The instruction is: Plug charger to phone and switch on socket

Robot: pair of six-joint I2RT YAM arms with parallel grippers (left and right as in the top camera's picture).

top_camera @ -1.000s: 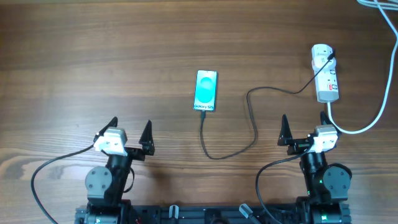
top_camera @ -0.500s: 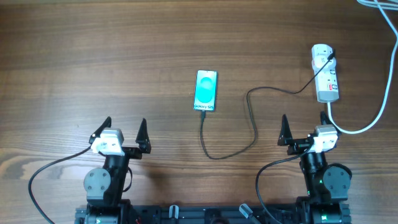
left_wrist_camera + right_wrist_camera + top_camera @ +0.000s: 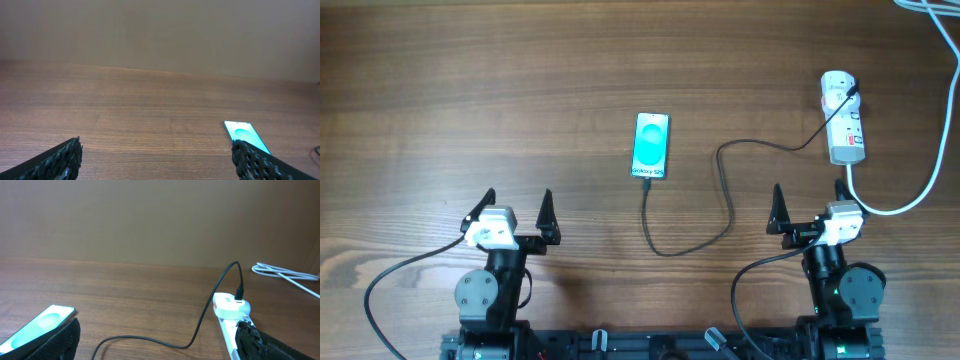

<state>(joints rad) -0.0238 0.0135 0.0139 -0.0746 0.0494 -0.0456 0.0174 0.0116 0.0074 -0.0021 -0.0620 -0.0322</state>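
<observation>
The phone [image 3: 652, 145] lies flat at mid-table, cyan screen up, white strip at its near end. It also shows in the left wrist view [image 3: 242, 134] and the right wrist view [image 3: 40, 325]. The charger [image 3: 724, 190], a thin black cable, runs from a white plug on the socket [image 3: 844, 125], loops toward me and ends at the phone's near end. I cannot tell if its tip is seated. The cable [image 3: 200, 325] and the socket [image 3: 231, 307] show in the right wrist view. My left gripper [image 3: 517, 205] and right gripper [image 3: 808, 200] are open, empty, near the front edge.
A thick white cord [image 3: 920, 195] runs from the socket's near end, curves right and goes up the right edge. It shows at the far right in the right wrist view [image 3: 280, 272]. Bare wooden table [image 3: 470, 90] lies left of and beyond the phone.
My left gripper has shifted slightly left. The right arm, phone, cable and socket have not moved.
</observation>
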